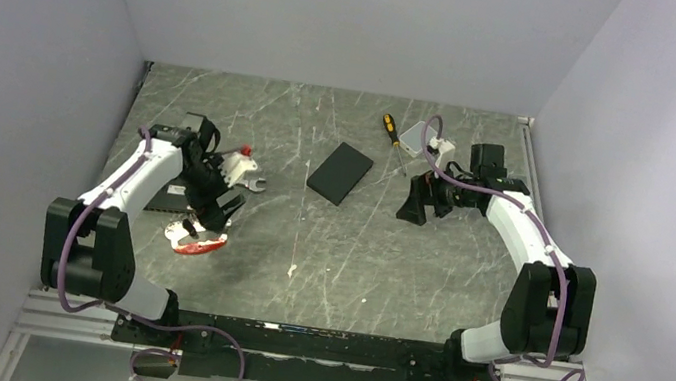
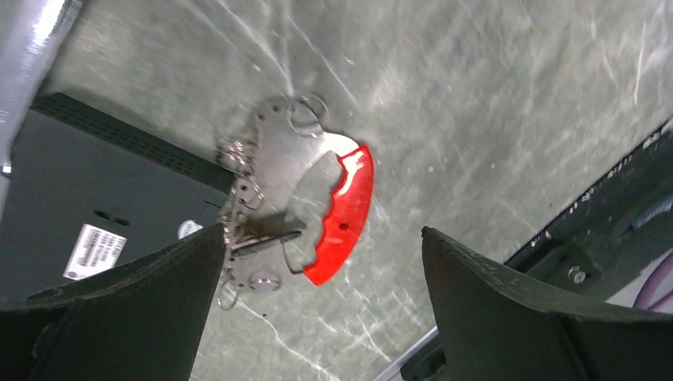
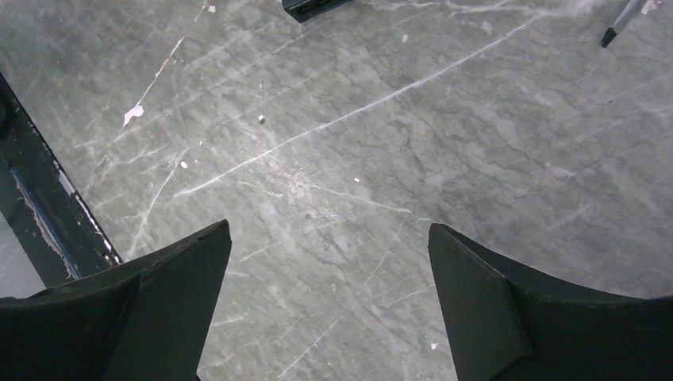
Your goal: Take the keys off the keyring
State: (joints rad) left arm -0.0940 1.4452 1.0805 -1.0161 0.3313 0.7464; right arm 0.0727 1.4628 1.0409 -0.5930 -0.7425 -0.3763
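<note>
The keyring [image 2: 347, 208] lies flat on the table, one arc bright red and the rest whitish-grey with several small wire rings along its edge. A small black key [image 2: 267, 229] lies across it, close to my left finger. Other keys I cannot make out. My left gripper [image 2: 321, 234] hovers just above the keyring, open, with nothing between its fingers. In the top view the keyring [image 1: 196, 241] shows just in front of the left gripper [image 1: 207, 215]. My right gripper [image 1: 413, 206] is far off at the right, and it [image 3: 329, 228] stands open over bare table.
A flat black device [image 2: 87, 198] with a white label lies beside the keyring, under my left arm. A wrench [image 1: 254, 183], a black box [image 1: 339, 172], a yellow-handled screwdriver [image 1: 389, 125] and a small white box [image 1: 413, 138] lie further back. The table's front rail [image 2: 571, 238] is close.
</note>
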